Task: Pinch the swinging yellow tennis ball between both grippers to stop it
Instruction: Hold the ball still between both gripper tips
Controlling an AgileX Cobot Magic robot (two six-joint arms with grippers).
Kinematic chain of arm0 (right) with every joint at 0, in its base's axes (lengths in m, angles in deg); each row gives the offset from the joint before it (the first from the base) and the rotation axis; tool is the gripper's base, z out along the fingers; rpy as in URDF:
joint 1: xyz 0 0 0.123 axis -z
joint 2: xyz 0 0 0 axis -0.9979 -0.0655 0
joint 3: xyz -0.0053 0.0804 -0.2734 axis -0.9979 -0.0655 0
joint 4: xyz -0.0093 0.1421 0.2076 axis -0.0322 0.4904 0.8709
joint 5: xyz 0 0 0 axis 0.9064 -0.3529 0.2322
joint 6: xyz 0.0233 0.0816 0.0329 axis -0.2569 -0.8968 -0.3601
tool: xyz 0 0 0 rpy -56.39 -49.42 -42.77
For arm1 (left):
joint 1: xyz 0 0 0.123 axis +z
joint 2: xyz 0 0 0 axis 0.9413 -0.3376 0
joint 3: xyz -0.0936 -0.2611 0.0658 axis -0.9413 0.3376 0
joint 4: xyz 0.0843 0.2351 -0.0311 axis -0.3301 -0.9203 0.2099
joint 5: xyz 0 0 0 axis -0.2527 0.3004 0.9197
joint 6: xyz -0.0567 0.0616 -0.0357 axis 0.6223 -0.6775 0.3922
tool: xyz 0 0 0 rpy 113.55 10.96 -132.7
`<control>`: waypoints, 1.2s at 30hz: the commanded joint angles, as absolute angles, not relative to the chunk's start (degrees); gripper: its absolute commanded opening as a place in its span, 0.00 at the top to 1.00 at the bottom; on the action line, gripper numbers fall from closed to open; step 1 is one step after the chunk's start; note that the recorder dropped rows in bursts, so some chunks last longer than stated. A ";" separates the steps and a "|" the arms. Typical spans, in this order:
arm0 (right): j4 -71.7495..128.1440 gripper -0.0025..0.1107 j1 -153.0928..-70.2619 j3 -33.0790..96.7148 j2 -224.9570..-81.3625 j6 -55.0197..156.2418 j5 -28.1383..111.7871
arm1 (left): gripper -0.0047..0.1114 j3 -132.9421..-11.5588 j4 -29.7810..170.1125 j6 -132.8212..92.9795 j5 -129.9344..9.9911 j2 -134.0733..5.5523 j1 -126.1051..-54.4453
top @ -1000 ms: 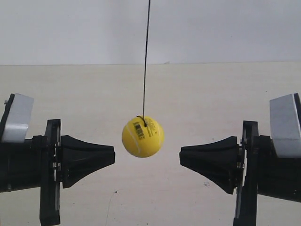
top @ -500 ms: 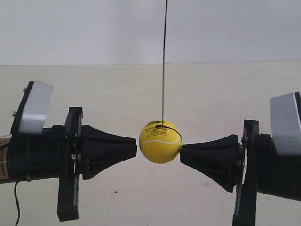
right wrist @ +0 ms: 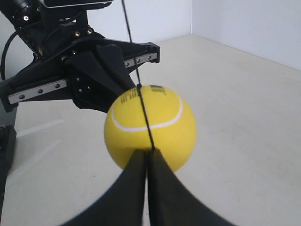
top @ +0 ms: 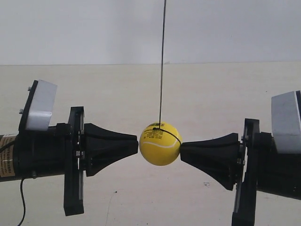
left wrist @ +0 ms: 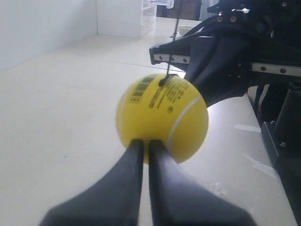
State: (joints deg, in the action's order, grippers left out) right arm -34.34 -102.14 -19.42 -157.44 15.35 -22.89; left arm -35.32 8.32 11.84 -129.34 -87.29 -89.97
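The yellow tennis ball [top: 160, 143] hung at the centre of the exterior frame on a thin black string [top: 162, 61] that ran straight up out of the top edge. It sat above the beige tabletop [top: 141, 94], with a white wall [top: 70, 28] behind. The gripper at the exterior view's left [top: 137, 142] almost touched one side of the ball with its wedge tip. The gripper at the exterior view's right [top: 182, 149] touched the opposite side, and the ball hung between the two tips.

In the left wrist view, the left gripper [left wrist: 146, 143] had its two fingers pressed together with only a thin slit between them. Their joined tip was close to the ball just below the black barcode [left wrist: 139, 88]. In the right wrist view, the right gripper [right wrist: 146, 153] likewise had its fingers closed together. Its tip met the ball under the white seam [right wrist: 141, 128], where the string crossed the surface.
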 commanded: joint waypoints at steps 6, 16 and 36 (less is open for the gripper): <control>-34.13 0.98 -102.21 -19.01 -157.51 15.96 -23.58 | 0.92 -35.38 8.81 11.49 -129.93 -87.45 -90.27; -34.13 0.98 -102.21 -19.01 -157.51 15.96 -23.47 | 0.92 -35.38 9.42 10.19 -129.93 -87.45 -90.27; -34.13 0.98 -102.21 -19.01 -157.51 15.96 -23.47 | 0.92 -35.38 4.64 10.69 -129.93 -87.45 -90.27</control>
State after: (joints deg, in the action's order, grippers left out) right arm -34.20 -102.14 -19.42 -157.44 15.35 -23.10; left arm -35.32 6.33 10.38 -129.34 -87.42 -89.97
